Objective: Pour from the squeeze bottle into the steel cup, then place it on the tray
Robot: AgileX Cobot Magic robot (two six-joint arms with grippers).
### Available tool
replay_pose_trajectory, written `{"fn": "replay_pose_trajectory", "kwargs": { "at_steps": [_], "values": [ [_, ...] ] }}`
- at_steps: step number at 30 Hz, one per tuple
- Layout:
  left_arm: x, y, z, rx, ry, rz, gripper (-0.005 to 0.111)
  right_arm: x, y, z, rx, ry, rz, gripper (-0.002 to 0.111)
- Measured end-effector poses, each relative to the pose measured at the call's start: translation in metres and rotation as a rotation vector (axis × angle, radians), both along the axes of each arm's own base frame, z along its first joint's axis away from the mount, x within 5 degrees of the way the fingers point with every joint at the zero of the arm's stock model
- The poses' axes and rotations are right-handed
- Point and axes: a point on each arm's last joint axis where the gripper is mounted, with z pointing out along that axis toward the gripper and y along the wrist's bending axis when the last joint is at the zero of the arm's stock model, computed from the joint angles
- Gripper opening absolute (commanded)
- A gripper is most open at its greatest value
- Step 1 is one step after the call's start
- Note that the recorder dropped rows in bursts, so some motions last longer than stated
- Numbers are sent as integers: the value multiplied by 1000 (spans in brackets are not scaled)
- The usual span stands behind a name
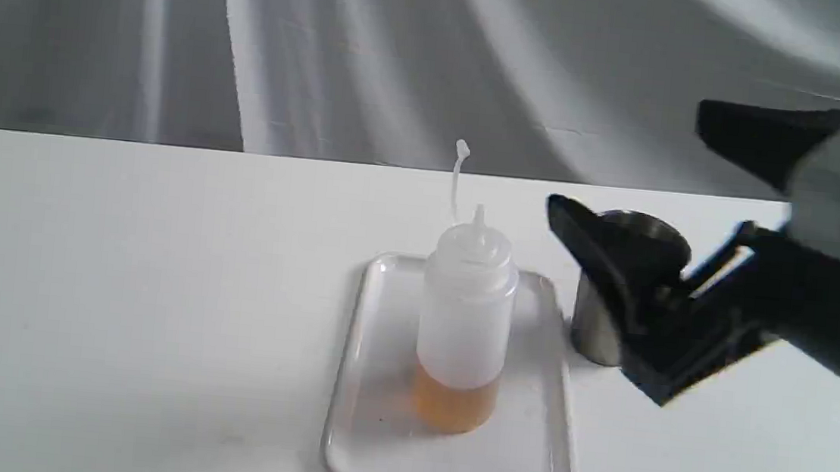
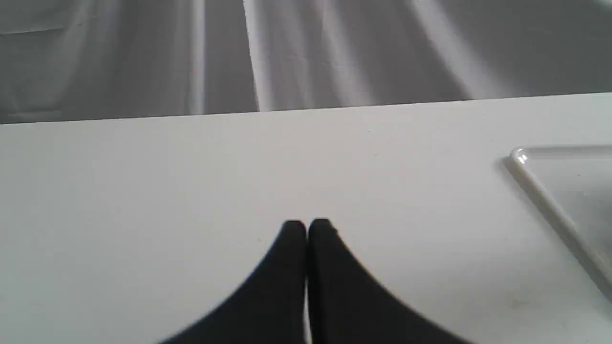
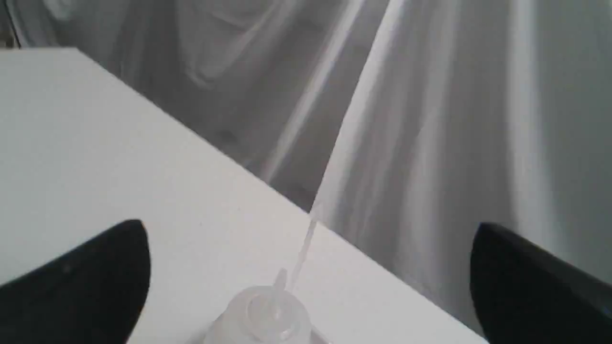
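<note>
found r gripper (image 1: 626,157) spread wide, holding nothing. found l gripper (image 2: 306,222) pressed together, empty, over bare table (image 1: 120,278), w/ only a tray corner off to its side. saw bottle (image 1: 465,308) upright on tray (image 1: 384,385), just ahead of r gripper, cap roughly centred btwn its fingers in wrist view, apart from both. saw cup (image 1: 596,324) on table just beside tray, partly hidden behind r gripper's lower finger; couldn't tell if touching. couldn't see into cup, so couldn't judge pour done or not.

judged risks:
- could've clipped cup w/ that lower finger on any sweep twd bottle, cup sitting right next to it, prob. tipping or skidding it.
- could've snagged strap (image 1: 458,175), standing up above nozzle, and dragged bottle over.
- could've squirted liquid thru uncapped nozzle by clamping soft wall too hard.
- could've shoved tray along smooth top if approached low.

noted surface as plain white, matte, flat. noted room only as grey draped cloth (image 1: 329,53) behind far edge; saw no more.
</note>
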Motion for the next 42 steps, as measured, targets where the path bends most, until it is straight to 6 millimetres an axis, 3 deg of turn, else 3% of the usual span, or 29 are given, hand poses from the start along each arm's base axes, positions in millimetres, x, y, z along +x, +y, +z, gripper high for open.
{"fn": "replay_pose_trajectory", "kwargs": {
  "at_steps": [4, 14, 16, 20, 25, 38, 42],
  "values": [
    [0, 0, 0, 0, 0, 0, 0, -40, -18, 17, 32, -40, -17, 78],
    [0, 0, 0, 0, 0, 0, 0, -111, -52, 33, 119, -27, -56, 6],
    [0, 0, 0, 0, 0, 0, 0, -120, -54, 34, 207, 4, -44, 0],
    [0, 0, 0, 0, 0, 0, 0, -132, -54, 30, 353, 114, -5, 0],
    [0, 0, 0, 0, 0, 0, 0, -137, -52, 24, 379, 203, 16, 0],
    [0, 0, 0, 0, 0, 0, 0, -136, -56, 22, 268, 149, -18, 0],
    [0, 0, 0, 0, 0, 0, 0, -138, -60, 10, 281, 123, -54, 0]
  ]
}}
